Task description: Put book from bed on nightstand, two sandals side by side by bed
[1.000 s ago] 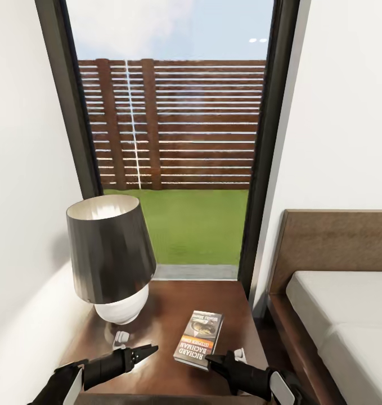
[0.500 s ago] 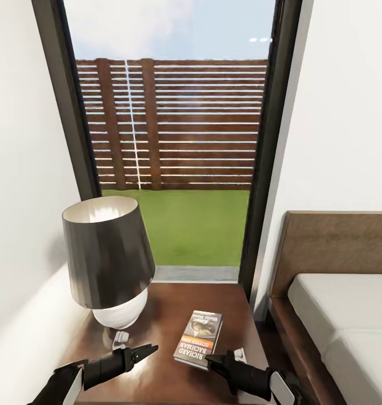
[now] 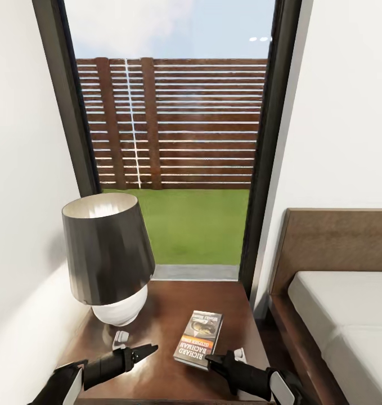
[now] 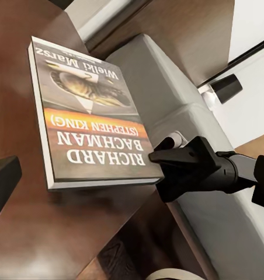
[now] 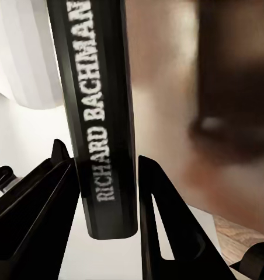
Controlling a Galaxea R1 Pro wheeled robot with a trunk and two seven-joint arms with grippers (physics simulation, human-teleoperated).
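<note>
Head view: your book [image 3: 199, 339] is held up above the nightstand [image 3: 179, 298], lower centre, with your right gripper [image 3: 212, 360] at its near corner. Left wrist view: 2 right fingers [image 4: 184, 154] straddle that corner. Right wrist view: your fingers are clamped around the spine.

light: bright daylight via window [image 3: 174, 140] | glare: glossy nightstand [image 3: 168, 315] | blur: right wrist background
</note>
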